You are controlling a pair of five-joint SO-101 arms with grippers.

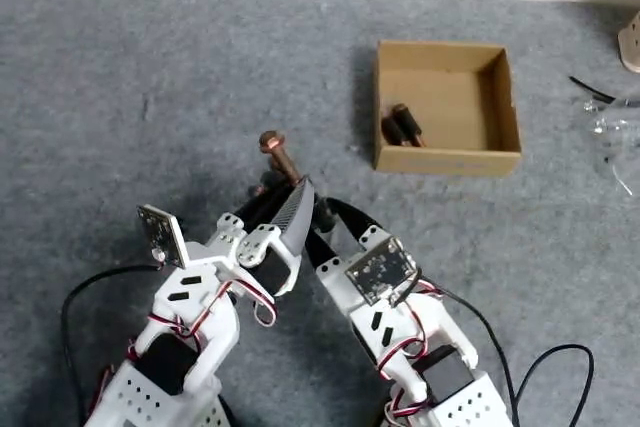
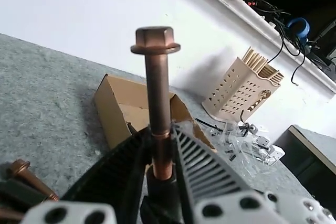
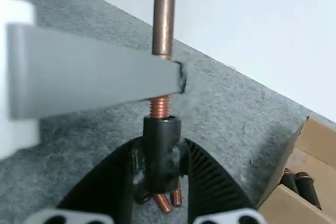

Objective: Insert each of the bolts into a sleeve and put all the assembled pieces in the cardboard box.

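Observation:
A copper bolt (image 2: 157, 87) stands upright, head up, with my left gripper (image 2: 159, 129) shut on its shaft. My right gripper (image 3: 160, 153) is shut on a black sleeve (image 3: 161, 142) directly beneath it. The bolt's (image 3: 164, 19) threaded tip sits at the sleeve's top opening. In the high view the bolt (image 1: 278, 155) sticks out above the left gripper (image 1: 287, 199), and the right gripper (image 1: 322, 215) is just beside it. The cardboard box (image 1: 495, 97) lies at the back right and holds two assembled pieces (image 1: 401, 126).
Loose bolts (image 3: 167, 201) lie on the grey mat under the grippers, one more bolt (image 2: 25, 174) beside the left gripper. A cream slotted holder (image 2: 240, 90) and small clear parts (image 1: 605, 117) sit beyond the box. Open mat stretches to the left (image 1: 120, 97).

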